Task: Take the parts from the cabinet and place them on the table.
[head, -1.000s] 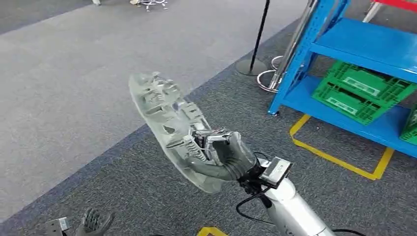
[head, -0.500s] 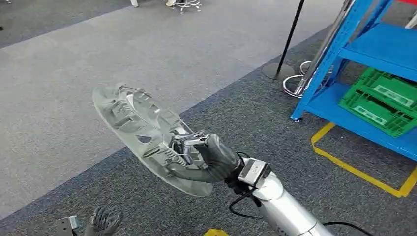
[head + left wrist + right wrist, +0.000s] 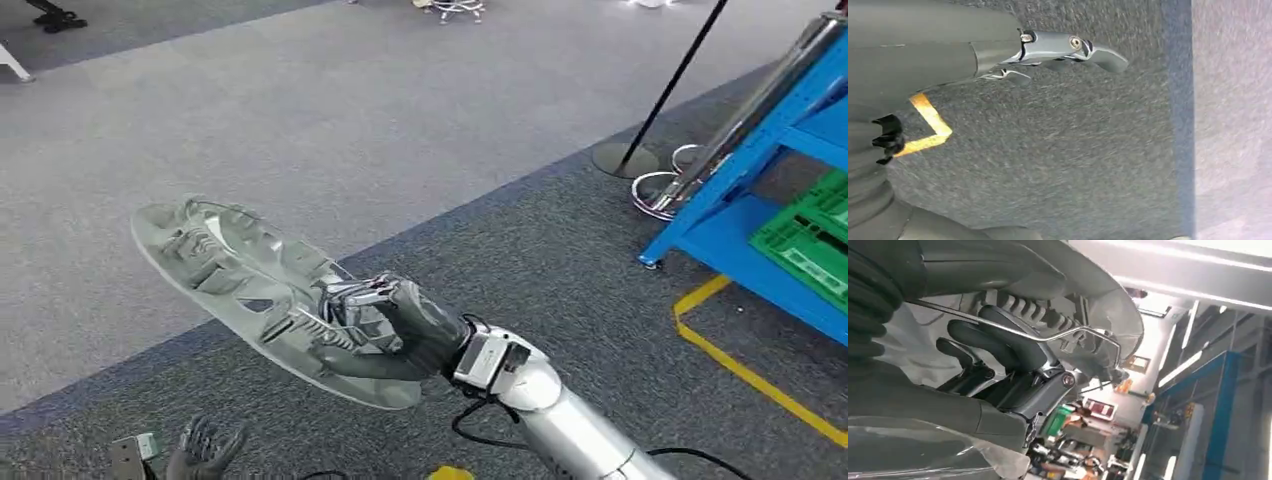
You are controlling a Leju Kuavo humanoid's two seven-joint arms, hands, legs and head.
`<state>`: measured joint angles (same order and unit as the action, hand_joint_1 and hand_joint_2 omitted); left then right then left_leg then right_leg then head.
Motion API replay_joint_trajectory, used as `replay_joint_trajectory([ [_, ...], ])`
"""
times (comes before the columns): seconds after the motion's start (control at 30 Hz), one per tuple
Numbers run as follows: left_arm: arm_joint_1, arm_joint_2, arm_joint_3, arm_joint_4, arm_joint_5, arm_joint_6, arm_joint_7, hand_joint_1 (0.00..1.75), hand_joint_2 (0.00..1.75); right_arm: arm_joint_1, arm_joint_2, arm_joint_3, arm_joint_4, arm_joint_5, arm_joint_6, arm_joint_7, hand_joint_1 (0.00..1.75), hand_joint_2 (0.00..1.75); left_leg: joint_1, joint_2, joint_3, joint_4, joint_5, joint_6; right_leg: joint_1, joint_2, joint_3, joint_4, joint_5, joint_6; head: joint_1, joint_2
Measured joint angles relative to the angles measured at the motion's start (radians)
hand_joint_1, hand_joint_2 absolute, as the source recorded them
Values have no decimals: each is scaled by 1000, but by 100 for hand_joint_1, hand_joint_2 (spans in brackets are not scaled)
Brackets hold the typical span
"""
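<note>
Head view, right hand (image 3: 395, 325) at 6 o'clock gripping grey ribbed part (image 3: 235, 280) above carpet floor (image 3: 300, 110), left hand (image 3: 205, 450) at 7 o'clock, fingers spread and empty, blue rack (image 3: 740, 190) at 3 o'clock, left wrist view, fingers (image 3: 1098, 52) apart over carpet, right wrist view, fingers (image 3: 1008, 347) curled into the part.

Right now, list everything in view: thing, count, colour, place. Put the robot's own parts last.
wheel cover: one, silver-grey, held above the carpet.
shelf rack: one, blue, at the right edge.
crates: at least one, green, on the rack's low shelf.
barrier post: one, black, on a round base beside the rack.
floor tape: yellow lines, on the dark carpet below the rack.
carpet: light grey beyond, dark grey nearer.
right hand: one, dark grey, grips the wheel cover.
left hand: one, dark grey, low, holding nothing.
</note>
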<state>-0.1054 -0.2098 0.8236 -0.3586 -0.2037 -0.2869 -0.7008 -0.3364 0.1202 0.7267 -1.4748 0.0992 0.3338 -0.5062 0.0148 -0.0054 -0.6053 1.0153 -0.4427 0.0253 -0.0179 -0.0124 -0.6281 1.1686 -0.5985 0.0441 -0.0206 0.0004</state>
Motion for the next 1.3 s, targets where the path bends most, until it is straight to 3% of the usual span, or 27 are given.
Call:
replay_joint_trajectory([
  [0.07, 2, 0, 0, 1, 0, 0, 0, 0, 175, 0, -1, 1, 1, 0, 0, 0, 175, 175, -7, -17, -1, 0, 0, 4, 4, 10, -81, 156, -50, -3, 0, 0],
  [0.1, 2, 0, 0, 1, 0, 0, 0, 0, 175, 0, -1, 3, 3, 0, 0, 0, 175, 175, -10, -27, -1, 1, 0, 4, 7, 11, -93, 166, -38, -8, 1, 0],
  [0.13, 2, 0, 0, 1, 0, 0, 0, 0, 175, 0, -1, 5, 3, 0, 0, 0, 175, 175, -12, -36, 0, 1, 0, 4, 10, 12, -82, 134, -8, -13, 0, 0],
  [0.2, 2, 0, 0, 1, 2, 0, 0, 0, 175, -1, -1, 8, 3, 0, -2, 0, 175, 175, -16, -58, 3, 2, 0, 4, 17, 26, -3, -40, 89, -31, 0, 0],
  [0.23, 2, -2, -1, 1, 3, 0, 0, 0, 175, -4, -1, 10, 2, 0, -2, 0, 175, 175, -15, -65, 2, 2, 0, 4, 19, 60, 37, -125, 119, -41, 1, 0],
  [0.27, -1, -4, -1, 2, 6, 1, 0, 0, 175, -7, -1, 13, 2, 1, -2, 0, 175, 175, -23, -71, -4, 9, -1, 0, 14, 86, 56, -155, 107, -47, -2, 0],
  [0.3, -1, -3, -1, 2, 8, 1, 0, 0, 175, -11, -1, 15, 0, 1, -2, 0, 175, 175, -14, -78, -10, 6, 3, -5, 18, 76, 57, -156, 110, -40, 1, 0],
  [0.37, 4, -3, -1, 3, 8, 1, 0, 0, 175, -12, -1, 20, 0, 3, -2, 0, 175, 175, -8, -91, -13, 3, 9, -17, 23, 67, 56, -158, 112, -43, 2, 0],
  [0.4, 4, -2, 0, 3, 9, 1, 0, 0, 175, -12, 0, 23, -1, 3, -2, 0, 175, 175, -14, -101, -13, 4, 8, -22, 14, 55, 63, -170, 118, -48, 0, 0],
  [0.43, 6, 1, -1, 3, 9, 1, 0, 0, 175, -12, 1, 24, -2, 4, -2, 1, 175, 175, -15, -75, -17, 16, -3, -25, 11, 43, 69, -175, 121, -50, 0, 0],
  [0.5, 1, 0, -1, 3, 10, 2, 0, 0, 175, -16, 3, 26, -2, 4, -2, 0, 175, 175, -11, -22, -70, 128, -67, -40, 10, 23, 74, -178, 119, -56, -9, 0],
  [0.57, 1, 0, -3, 3, 10, 4, 0, 0, 175, -20, 3, 32, -2, 10, -3, 2, 175, 175, -3, -7, -144, 278, -124, -50, 11, 1, 75, -177, 115, -57, -9, 0],
  [0.6, 3, 0, -6, 3, 10, 5, 0, 0, 175, -22, 3, 36, -2, 13, -3, 5, 175, 175, 1, -5, -157, 302, -122, -54, 11, -8, 76, -177, 113, -56, -10, 0],
  [0.63, 4, 0, -8, 3, 10, 5, 0, 0, 175, -24, 3, 39, -2, 16, -6, 10, 175, 175, 5, -3, -145, 278, -96, -56, 11, -16, 78, -177, 111, -54, -10, 0],
  [0.7, 3, 2, -11, 3, 13, 5, 0, 0, 175, -30, 3, 43, -2, 19, -8, 15, 175, 175, 8, 10, -72, 131, -13, -59, 10, -32, 85, -176, 106, -48, -9, 0],
  [0.73, 2, 1, -12, 3, 16, 5, 0, 0, 175, -35, 3, 47, -2, 19, -10, 15, 175, 175, 8, 41, -23, 36, 25, -59, 10, -38, 89, -175, 101, -41, -10, 0],
  [0.77, -1, -2, -15, 3, 18, 4, 0, 0, 175, -39, 3, 50, -3, 19, -10, 15, 175, 175, -6, 74, -10, 12, 5, -57, 19, -43, 88, -173, 97, -35, -11, 0],
  [0.8, -4, -2, -18, 3, 19, 2, 0, 0, 175, -43, 3, 53, -3, 18, -10, 15, 175, 175, -5, 60, -14, 7, 8, -38, 22, -47, 86, -172, 95, -30, -10, 0],
  [0.9, -2, 0, -24, 2, 25, 0, 0, 0, 175, -47, 3, 59, -3, 18, -13, 16, 175, 175, -11, 35, -17, 3, 7, -17, 18, -74, 94, -177, 89, -14, -11, 0],
  [0.93, -1, 0, -25, 1, 29, 0, 0, 0, 175, -47, 3, 60, -6, 21, -14, 18, 175, 175, -6, 25, -11, -4, 11, -8, 11, -65, 87, -168, 75, -6, -9, 0],
  [1.0, -5, 0, -28, 0, 32, 1, 0, 0, 175, -52, 3, 63, -8, 21, -16, 19, 175, 175, -6, 11, -11, -3, 10, 4, 11, -6, 33, -52, 13, -7, -3, 0],
  [1.07, -5, 0, -34, -1, 32, 1, 0, 0, 175, -53, 2, 66, -8, 22, -16, 19, 175, 175, -9, -7, -11, -3, 8, 8, 12, 10, -58, 118, -49, -6, -1, 0],
  [1.1, -3, 0, -35, -1, 31, 1, 0, 0, 175, -52, 2, 67, -8, 24, -16, 21, 175, 175, -11, -16, -11, -2, 8, 8, 13, 11, -87, 162, -51, -7, -1, 0],
  [1.17, -4, 0, -39, -1, 31, 1, 0, 0, 175, -53, 2, 71, -8, 27, -16, 23, 175, 175, -12, -38, -10, -1, 7, 8, 13, 12, -75, 97, 17, -13, -1, 0],
  [1.23, -4, -1, -42, -2, 32, 1, 0, 0, 175, -54, 2, 74, -8, 28, -16, 24, 175, 175, -11, -60, -7, 2, 5, 5, 13, 37, 7, -92, 120, -22, -1, 0],
  [1.27, -4, -2, -43, -2, 32, 1, 0, 0, 175, -57, 2, 75, -8, 28, -16, 24, 175, 175, -10, -65, -11, 4, 3, 1, 9, 78, 28, -135, 117, -27, -2, 0],
  [1.3, -5, -2, -43, -3, 32, 1, 0, 0, 175, -60, 2, 76, -9, 28, -16, 23, 175, 175, -13, -74, -19, 12, 3, -5, 6, 81, 42, -160, 114, -25, -2, 0],
])
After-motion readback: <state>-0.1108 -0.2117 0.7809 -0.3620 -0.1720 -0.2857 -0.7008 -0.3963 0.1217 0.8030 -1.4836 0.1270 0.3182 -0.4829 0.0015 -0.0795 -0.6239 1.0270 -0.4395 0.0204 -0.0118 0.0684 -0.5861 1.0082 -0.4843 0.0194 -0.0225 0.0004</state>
